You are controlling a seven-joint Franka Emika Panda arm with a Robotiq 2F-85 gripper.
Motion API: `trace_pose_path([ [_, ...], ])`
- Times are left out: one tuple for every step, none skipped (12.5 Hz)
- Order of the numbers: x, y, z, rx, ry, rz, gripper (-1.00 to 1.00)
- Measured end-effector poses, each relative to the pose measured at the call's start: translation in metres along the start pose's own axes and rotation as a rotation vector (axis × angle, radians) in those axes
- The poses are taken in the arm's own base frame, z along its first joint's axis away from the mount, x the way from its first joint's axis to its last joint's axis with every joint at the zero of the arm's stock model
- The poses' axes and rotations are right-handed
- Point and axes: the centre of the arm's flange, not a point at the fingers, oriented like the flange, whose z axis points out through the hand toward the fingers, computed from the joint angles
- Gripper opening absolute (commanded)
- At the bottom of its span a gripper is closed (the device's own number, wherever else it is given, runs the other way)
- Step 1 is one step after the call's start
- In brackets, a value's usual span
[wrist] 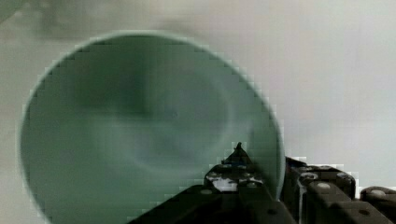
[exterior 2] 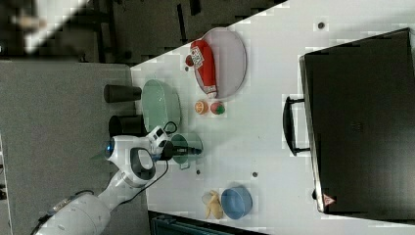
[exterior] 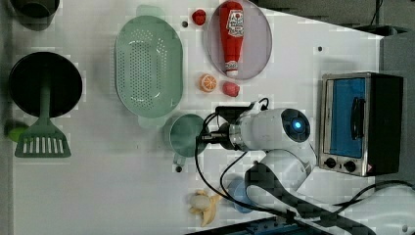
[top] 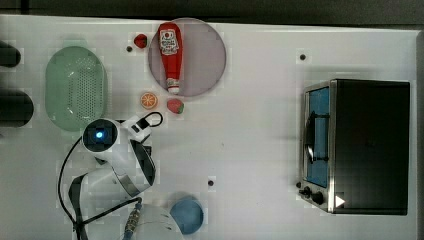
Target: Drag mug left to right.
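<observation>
The mug (exterior: 185, 135) is a small round teal-green cup standing upright on the white table, just beside the rim of the pale green colander (exterior: 148, 66). In the right view the mug (exterior 2: 181, 147) sits under the black fingers. My gripper (exterior: 202, 138) reaches over the mug's rim from the left view's right. In the wrist view I look down into the mug (wrist: 140, 126). One finger is inside the wall and the other outside, so the gripper (wrist: 273, 172) is shut on the rim. In the top view the arm's wrist (top: 107, 140) covers the mug.
A ketchup bottle (exterior: 231, 36) lies on a grey plate (exterior: 259, 44), with an orange slice (exterior: 208, 82) and a strawberry (exterior: 231, 89) nearby. A toaster oven (top: 367, 145) stands at the top view's right. A blue dish (top: 187, 214) and a banana (exterior: 205, 205) lie near the arm's base.
</observation>
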Motion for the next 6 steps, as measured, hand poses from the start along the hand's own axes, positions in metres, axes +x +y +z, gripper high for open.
trace_pose_path([
  [0.001,0.004,0.0,-0.002,0.001,0.006,-0.65],
  [0.003,0.011,0.0,-0.007,0.004,0.02,-0.65],
  [0.004,0.02,-0.001,-0.014,0.005,0.034,-0.65],
  [0.004,0.03,-0.003,-0.021,0.006,0.042,-0.65],
  [0.003,0.043,-0.004,-0.031,0.005,0.042,-0.65],
  [0.003,0.059,-0.005,-0.04,0.004,0.041,-0.65],
])
